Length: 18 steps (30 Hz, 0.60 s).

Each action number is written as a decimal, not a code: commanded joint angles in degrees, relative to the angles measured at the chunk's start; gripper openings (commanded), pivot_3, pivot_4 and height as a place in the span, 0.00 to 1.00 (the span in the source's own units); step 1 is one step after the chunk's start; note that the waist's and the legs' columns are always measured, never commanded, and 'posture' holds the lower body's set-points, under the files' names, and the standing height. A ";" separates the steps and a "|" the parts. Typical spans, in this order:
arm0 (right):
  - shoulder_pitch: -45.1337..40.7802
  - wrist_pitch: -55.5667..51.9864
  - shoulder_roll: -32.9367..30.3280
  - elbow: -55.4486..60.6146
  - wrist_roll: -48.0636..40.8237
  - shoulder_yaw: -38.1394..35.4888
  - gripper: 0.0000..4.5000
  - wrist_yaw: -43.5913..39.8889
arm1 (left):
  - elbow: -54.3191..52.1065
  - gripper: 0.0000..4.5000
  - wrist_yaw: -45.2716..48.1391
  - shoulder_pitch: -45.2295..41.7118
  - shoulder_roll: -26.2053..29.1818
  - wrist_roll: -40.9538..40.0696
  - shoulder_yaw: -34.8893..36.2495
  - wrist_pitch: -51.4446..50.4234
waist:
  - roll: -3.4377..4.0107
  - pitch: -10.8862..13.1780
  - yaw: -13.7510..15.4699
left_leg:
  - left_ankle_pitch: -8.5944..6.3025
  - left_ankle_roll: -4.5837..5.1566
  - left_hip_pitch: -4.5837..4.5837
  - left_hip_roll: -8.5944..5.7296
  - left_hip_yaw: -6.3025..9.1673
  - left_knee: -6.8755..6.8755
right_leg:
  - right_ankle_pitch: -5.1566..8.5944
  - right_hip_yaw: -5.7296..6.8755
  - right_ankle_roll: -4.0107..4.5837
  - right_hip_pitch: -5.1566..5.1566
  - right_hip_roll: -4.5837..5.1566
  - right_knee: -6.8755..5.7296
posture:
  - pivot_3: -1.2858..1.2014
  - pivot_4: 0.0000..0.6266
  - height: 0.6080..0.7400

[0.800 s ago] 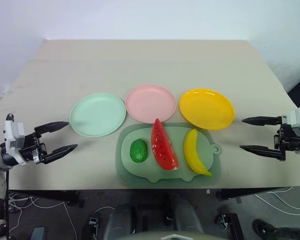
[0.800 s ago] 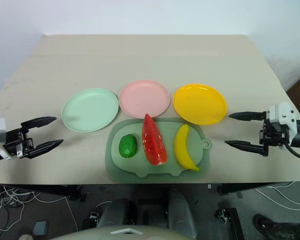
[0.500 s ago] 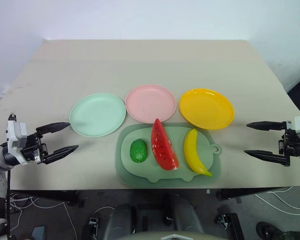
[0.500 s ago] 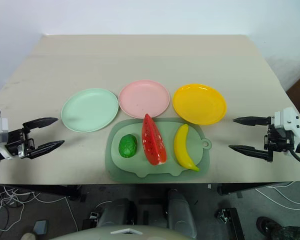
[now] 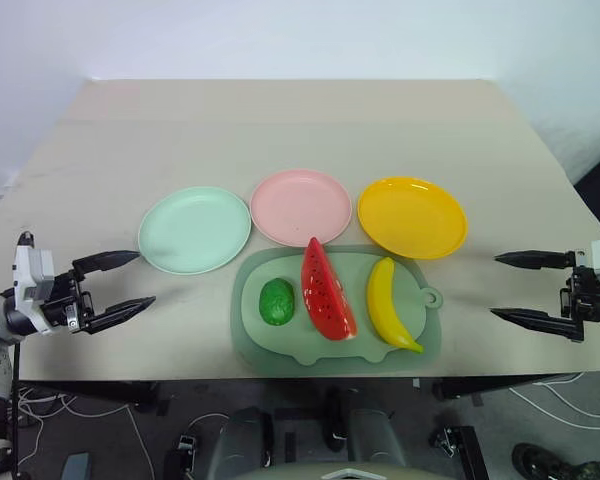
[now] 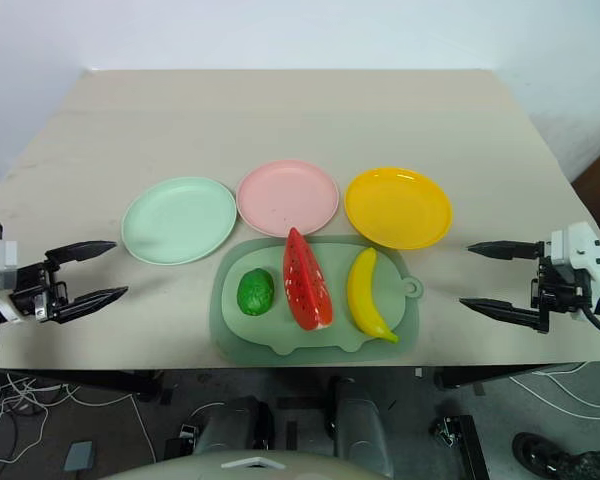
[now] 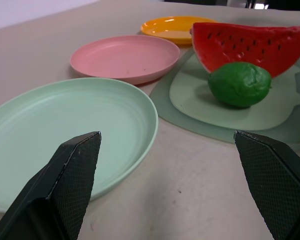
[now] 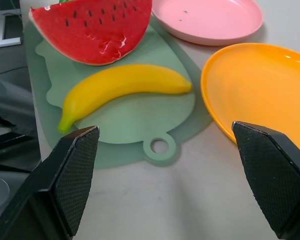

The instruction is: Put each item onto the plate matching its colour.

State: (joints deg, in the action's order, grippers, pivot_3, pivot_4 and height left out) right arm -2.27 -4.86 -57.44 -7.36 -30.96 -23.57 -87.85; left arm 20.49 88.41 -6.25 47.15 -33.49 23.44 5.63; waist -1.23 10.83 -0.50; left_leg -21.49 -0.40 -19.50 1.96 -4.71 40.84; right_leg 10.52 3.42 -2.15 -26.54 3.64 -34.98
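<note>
Plates and fruit are my whole job, and none of the three toys is on a plate yet; all sit on the grey-green mat [image 5: 280, 345] near my edge of the table [image 5: 300, 120].

Biggest risk as I see it: the watermelon wedge [image 5: 327, 290] stands on edge between the other two, so a reach for either neighbour could tip it or shove it along. The banana [image 5: 387, 303] is curved and smooth, so a pinch off its middle may let it swing or slip. The green fruit [image 5: 277, 301] is round and small; a nudge from one finger could roll it off the mat.

Behind the mat lie the mint plate [image 5: 195, 229], pink plate [image 5: 302, 206] and yellow-orange plate [image 5: 412, 216], side by side and bare.

My left gripper [image 5: 120, 284] and right gripper [image 5: 527, 290] hover at the table's two sides, jaws spread wide, gripping nothing, well apart from the fruit.
</note>
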 commanded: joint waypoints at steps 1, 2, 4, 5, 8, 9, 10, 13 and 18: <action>1.32 -1.55 -0.12 4.13 -2.13 -2.97 1.00 1.70 | -0.49 0.99 0.73 1.73 -0.01 0.57 0.32 1.69 | 0.00 0.00 -0.01 | 0.00 0.00 0.00 0.00 -0.01 0.00 | 0.00 0.00 0.00 0.00 0.00 0.00 | 0.52 0.24 0.97; 1.71 -2.03 -0.19 4.72 -2.52 -3.09 1.00 1.76 | -1.41 0.99 0.67 2.26 -0.05 0.47 0.30 1.59 | 0.00 0.00 -0.01 | 0.00 0.00 0.00 0.00 -0.01 0.00 | 0.00 0.00 0.00 0.00 0.01 0.00 | 0.52 0.24 0.97; 1.41 -2.06 -0.45 4.29 -2.67 -2.78 1.00 1.61 | -3.02 0.99 0.22 2.78 -0.02 0.13 0.26 1.04 | 0.00 0.00 -0.01 | 0.00 0.00 0.00 0.02 -0.01 0.00 | 0.00 -0.01 0.00 0.00 0.02 0.01 | 0.52 0.24 0.97; 0.79 -1.86 -0.38 3.91 -2.41 -2.24 1.00 1.85 | -3.23 0.99 0.21 2.88 0.11 -0.05 0.36 0.82 | -0.01 0.00 0.07 | 0.00 0.00 0.00 0.03 -0.01 0.00 | 0.00 -0.01 0.00 0.00 0.03 0.01 | 0.52 0.24 0.97; -0.44 -2.24 0.62 4.61 -2.32 -0.93 1.00 3.25 | -4.59 0.99 0.23 4.19 0.10 -0.26 0.40 0.32 | 0.00 0.00 0.05 | 0.00 0.00 0.00 0.02 0.00 0.01 | 0.02 -0.01 0.03 0.01 0.03 0.01 | 0.52 0.24 0.97; -0.68 -2.44 0.76 4.59 -2.51 -0.86 1.00 3.38 | -5.61 0.99 -0.11 4.68 -0.06 -0.20 0.22 0.06 | 0.00 0.00 0.03 | 0.00 0.00 0.01 0.02 0.00 0.01 | 0.02 -0.01 0.03 0.01 0.03 0.01 | 0.52 0.24 0.97; -0.49 -4.63 0.95 7.01 -2.84 -0.31 1.00 5.42 | -6.39 0.99 -0.03 5.36 -0.08 -0.30 0.39 0.07 | 0.00 0.00 0.01 | 0.00 0.00 0.00 0.02 -0.01 0.01 | 0.02 -0.02 0.03 0.00 0.02 0.01 | 0.52 0.24 0.97; 0.14 -9.56 1.03 12.77 -3.02 1.03 1.00 9.86 | -9.28 0.99 -0.83 6.68 -0.57 -0.72 0.63 -0.23 | 0.01 0.00 -0.02 | 0.00 0.00 -0.02 0.05 -0.01 0.00 | 0.02 -0.02 0.02 -0.05 0.01 0.00 | 0.52 0.24 0.97; -0.59 -27.31 -1.04 26.16 -5.37 6.63 1.00 20.28 | -13.73 0.99 -1.63 8.23 -2.96 -0.20 -1.54 0.71 | 0.02 0.00 0.00 | -0.01 -0.01 -0.04 0.07 -0.02 0.00 | 0.03 -0.05 0.05 -0.07 0.03 0.00 | 0.52 0.24 0.97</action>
State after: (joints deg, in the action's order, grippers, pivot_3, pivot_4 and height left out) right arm -2.22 -26.28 -57.15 13.44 -33.86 -17.47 -70.99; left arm 8.87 87.06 1.53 44.51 -33.24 22.47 5.58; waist -1.21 10.83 -0.50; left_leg -21.50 -0.41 -19.56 2.03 -4.73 40.83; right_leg 10.55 3.37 -2.11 -26.64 3.67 -34.99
